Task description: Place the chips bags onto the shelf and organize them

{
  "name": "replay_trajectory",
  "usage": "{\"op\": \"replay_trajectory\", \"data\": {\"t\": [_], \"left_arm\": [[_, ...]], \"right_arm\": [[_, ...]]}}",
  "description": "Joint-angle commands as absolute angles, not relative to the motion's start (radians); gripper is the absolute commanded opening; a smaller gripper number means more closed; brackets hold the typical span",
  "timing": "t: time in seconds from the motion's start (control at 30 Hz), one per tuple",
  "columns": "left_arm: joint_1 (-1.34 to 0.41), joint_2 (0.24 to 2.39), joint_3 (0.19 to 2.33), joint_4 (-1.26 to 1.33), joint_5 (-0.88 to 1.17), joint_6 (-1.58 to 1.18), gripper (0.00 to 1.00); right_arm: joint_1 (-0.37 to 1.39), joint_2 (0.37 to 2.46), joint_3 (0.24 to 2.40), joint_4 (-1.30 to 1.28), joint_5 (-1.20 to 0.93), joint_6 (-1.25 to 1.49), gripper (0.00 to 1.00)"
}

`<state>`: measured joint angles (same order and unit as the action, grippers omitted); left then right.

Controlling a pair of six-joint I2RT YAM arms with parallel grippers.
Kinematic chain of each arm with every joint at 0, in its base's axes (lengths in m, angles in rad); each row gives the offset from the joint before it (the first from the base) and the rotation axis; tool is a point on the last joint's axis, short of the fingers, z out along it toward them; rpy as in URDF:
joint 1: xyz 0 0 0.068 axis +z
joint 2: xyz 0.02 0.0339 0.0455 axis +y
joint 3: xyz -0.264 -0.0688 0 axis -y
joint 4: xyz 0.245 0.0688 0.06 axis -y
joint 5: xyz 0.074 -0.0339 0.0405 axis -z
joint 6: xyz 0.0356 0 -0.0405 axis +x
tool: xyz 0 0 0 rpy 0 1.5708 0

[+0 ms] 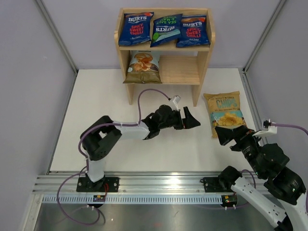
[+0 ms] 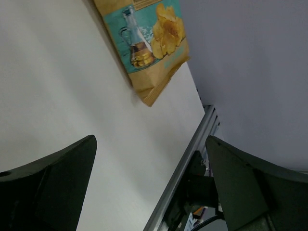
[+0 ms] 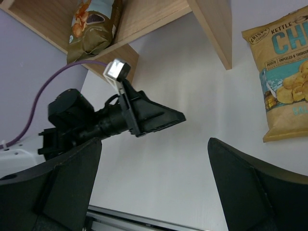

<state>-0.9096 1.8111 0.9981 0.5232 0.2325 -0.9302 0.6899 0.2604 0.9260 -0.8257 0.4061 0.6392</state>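
Observation:
The wooden shelf (image 1: 204,48) stands at the back of the table. Its top tier holds a red-label Burts bag (image 1: 135,28), a green-label Burts bag (image 1: 166,29) and a second red-label Burts bag (image 1: 193,31). The pale blue-tan bag (image 1: 143,66) leans on the left of the lower tier. The yellow bag (image 1: 224,113) lies flat on the table to the right of the shelf; it also shows in the left wrist view (image 2: 151,43) and the right wrist view (image 3: 288,86). My left gripper (image 1: 191,118) is open and empty, left of the yellow bag. My right gripper (image 1: 230,133) is open and empty, just in front of that bag.
Grey walls enclose the white table on three sides. An aluminium rail (image 1: 144,183) runs along the near edge. The right half of the shelf's lower tier (image 1: 180,70) is bare. A purple cable (image 1: 149,94) arcs over the left arm.

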Motion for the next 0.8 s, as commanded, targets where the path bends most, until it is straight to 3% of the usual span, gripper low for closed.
{"op": "replay_trajectory", "data": {"t": [0.0, 0.37, 0.77], "left_arm": [[-0.934, 1.936, 1.141, 0.655, 0.290, -1.031, 0.99], [-0.969, 2.294, 1.529, 0.520, 0.253, -1.095, 0.99], [-1.000, 2.499, 1.877, 0.197, 0.158, -1.060, 0.99]], "right_arm": [[0.686, 0.252, 0.968, -0.871, 0.413, 0.660, 0.99], [0.686, 0.201, 0.960, -0.859, 0.333, 0.716, 0.99], [0.686, 0.140, 0.954, -0.853, 0.311, 0.781, 0.99]]}}
